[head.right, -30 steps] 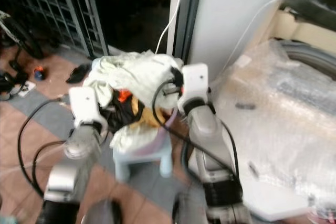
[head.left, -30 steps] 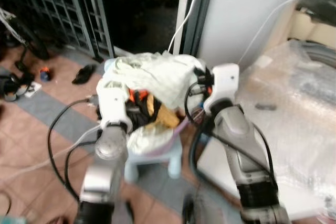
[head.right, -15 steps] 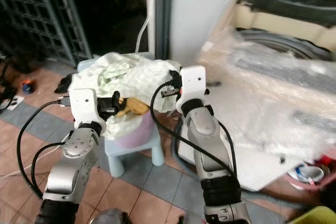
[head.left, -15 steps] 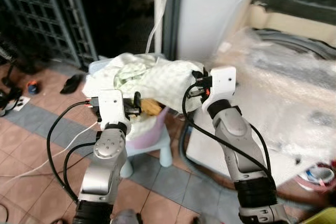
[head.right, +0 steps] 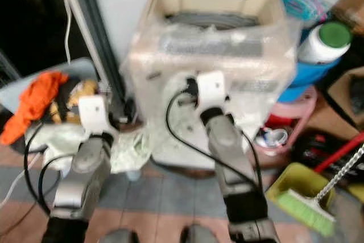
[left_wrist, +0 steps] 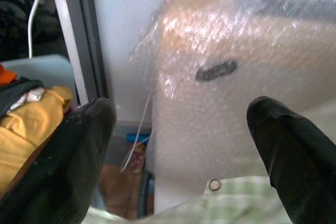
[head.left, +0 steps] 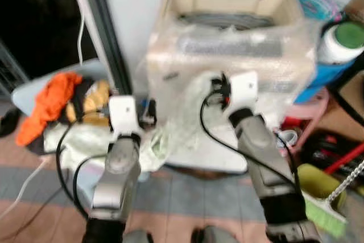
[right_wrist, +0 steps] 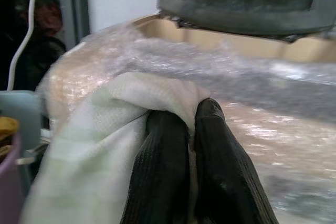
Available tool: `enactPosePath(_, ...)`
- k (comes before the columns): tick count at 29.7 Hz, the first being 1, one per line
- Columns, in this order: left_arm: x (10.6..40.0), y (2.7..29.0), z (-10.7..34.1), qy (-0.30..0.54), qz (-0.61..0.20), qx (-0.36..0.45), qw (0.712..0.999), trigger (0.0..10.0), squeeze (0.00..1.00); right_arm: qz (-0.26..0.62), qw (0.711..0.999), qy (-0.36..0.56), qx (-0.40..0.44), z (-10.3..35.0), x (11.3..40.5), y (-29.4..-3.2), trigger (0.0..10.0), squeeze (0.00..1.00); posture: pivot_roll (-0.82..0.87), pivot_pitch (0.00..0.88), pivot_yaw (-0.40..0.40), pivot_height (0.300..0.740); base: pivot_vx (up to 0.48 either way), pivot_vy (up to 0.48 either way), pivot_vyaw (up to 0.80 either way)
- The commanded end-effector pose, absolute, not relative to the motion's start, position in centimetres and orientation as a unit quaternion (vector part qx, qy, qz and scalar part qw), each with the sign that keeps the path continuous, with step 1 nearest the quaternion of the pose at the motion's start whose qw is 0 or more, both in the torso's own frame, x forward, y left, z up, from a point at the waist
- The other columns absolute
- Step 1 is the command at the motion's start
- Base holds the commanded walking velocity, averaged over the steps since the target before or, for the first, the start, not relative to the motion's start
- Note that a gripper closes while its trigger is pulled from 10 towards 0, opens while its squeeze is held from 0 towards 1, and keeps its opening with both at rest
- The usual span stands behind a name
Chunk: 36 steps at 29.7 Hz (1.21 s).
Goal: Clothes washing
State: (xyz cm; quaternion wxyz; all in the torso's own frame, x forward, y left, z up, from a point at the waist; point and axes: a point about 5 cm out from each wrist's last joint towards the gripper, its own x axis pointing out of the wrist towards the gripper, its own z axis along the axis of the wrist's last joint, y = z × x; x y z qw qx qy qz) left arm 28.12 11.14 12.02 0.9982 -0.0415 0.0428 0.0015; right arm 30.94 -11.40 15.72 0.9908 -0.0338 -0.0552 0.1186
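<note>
So the right pincer [right_wrist: 181,145] is pinching a pale green-checked cloth [right_wrist: 100,145], both black fingers [right_wrist: 157,182] pressed tight on a fold of it, held up right in front of the washing machine [head.left: 227,44], which is wrapped in bubble wrap with its top lid standing open. The cloth hangs down from that grip and trails off to the left, passing just under the left pincer [left_wrist: 178,145]. That one is spread wide with nothing between its fingers [left_wrist: 68,166]; you can see the cloth with a small button lying below the gap, but whether it touches is hard to say. To the robot's left, a pale blue stool [head.left: 34,86] carries a pile of laundry [head.left: 85,98] with an orange garment [head.left: 48,103] on top and something yellow beside it. On the right of the machine there's a white bottle with a green cap [head.left: 341,41], and lower down a green brush [head.left: 321,211] on the tiled floor [head.left: 187,197]. Head views are pretty blurry.
</note>
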Motion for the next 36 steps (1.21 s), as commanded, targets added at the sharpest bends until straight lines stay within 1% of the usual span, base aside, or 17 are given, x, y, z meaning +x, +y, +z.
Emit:
enactPosePath(1, 28.1, 10.9, 12.2, 0.04, 0.01, -0.067, 0.997, 10.0, 0.0, 0.133, 0.988, -0.073, -0.036, 16.4, 31.0, -10.4, 10.0, 0.0, 0.0, 0.0, 0.033, 0.74, 0.0, 0.0, 0.0)
enactPosePath(3, 28.1, 11.0, 12.2, 0.039, 0.012, -0.068, 0.997, 10.0, 0.0, 0.133, 0.988, -0.074, -0.039, 16.4, 31.1, -10.5, 10.0, 0.0, 0.0, 0.005, 0.035, 0.74, 0.0, 0.0, 0.0)
enactPosePath(7, 28.5, 11.8, 13.0, 0.017, 0.031, -0.043, 0.998, 10.0, 0.0, 0.14, 0.985, -0.086, -0.045, 17.2, 31.5, -10.5, 10.0, 0.0, 0.0, 0.032, 0.042, 0.74, 0.0, 0.0, 0.0)
enactPosePath(8, 28.5, 12.1, 13.3, 0.013, 0.038, -0.043, 0.998, 10.0, 0.0, 0.146, 0.983, -0.093, -0.053, 17.6, 31.5, -10.4, 10.0, 0.0, -0.01, 0.052, 0.04, 0.74, 0.0, 0.0, 0.0)
enactPosePath(12, 28.5, 12.5, 13.4, 0.015, 0.049, -0.048, 0.998, 10.0, 0.0, 0.147, 0.983, -0.096, -0.059, 17.7, 31.4, -10.5, 10.0, 0.0, -0.01, 0.057, 0.041, 0.74, 0.0, 0.0, 0.0)
enactPosePath(13, 28.2, 13.2, 13.2, 0.019, 0.064, -0.055, 0.996, 10.0, 0.0, 0.148, 0.983, -0.092, -0.062, 17.4, 31.1, -10.6, 10.0, 0.0, -0.01, 0.062, 0.032, 0.74, 0.0, 0.0, 0.0)
enactPosePath(15, 28.1, 13.5, 12.9, 0.024, 0.071, -0.06, 0.995, 10.0, 0.0, 0.15, 0.983, -0.091, -0.062, 17.3, 31.0, -10.6, 10.0, 0.0, -0.02, 0.06, 0.031, 0.74, 0.0, 0.0, 0.0)
enactPosePath(17, 28.1, 13.9, 12.0, 0.043, 0.087, -0.077, 0.992, 10.0, 0.0, 0.16, 0.981, -0.089, -0.063, 17.1, 30.8, -10.4, 10.0, 0.0, -0.02, 0.022, 0.027, 0.74, 0.0, 0.0, 0.0)
enactPosePath(18, 28.2, 14.0, 11.8, 0.047, 0.089, -0.082, 0.992, 10.0, 0.0, 0.166, 0.98, -0.093, -0.063, 17.3, 30.9, -10.2, 10.0, 0.0, -0.03, 0.019, 0.029, 0.74, 0.0, 0.0, 0.0)
enactPosePath(21, 28.9, 14.5, 12.2, 0.04, 0.096, -0.085, 0.991, 10.0, 0.0, 0.184, 0.97, -0.135, -0.089, 19.0, 31.4, -9.5, 10.0, 0.0, -0.03, 0.023, 0.035, 0.74, 0.0, 0.0, 0.0)
enactPosePath(28, 29.5, 14.9, 12.7, 0.032, 0.096, -0.086, 0.991, 10.0, 0.0, 0.167, 0.969, -0.159, -0.09, 21.0, 32.9, -10.1, 10.0, 0.0, -0.03, 0.013, 0.037, 0.74, 0.0, 0.0, 0.0)
enactPosePath(32, 29.5, 15.0, 12.5, 0.031, 0.095, -0.095, 0.991, 10.0, 0.0, 0.15, 0.968, -0.181, -0.085, 22.7, 34.1, -11.0, 10.0, 0.0, -0.03, 0.001, 0.039, 0.74, 0.327, 0.0, 0.0)
enactPosePath(36, 29.5, 14.6, 12.5, 0.03, 0.09, -0.096, 0.991, 10.0, 0.0, 0.158, 0.966, -0.186, -0.087, 23.0, 34.4, -11.0, 10.0, 0.0, -0.03, 0.0, 0.035, 0.74, 0.424, 0.0, 0.23)
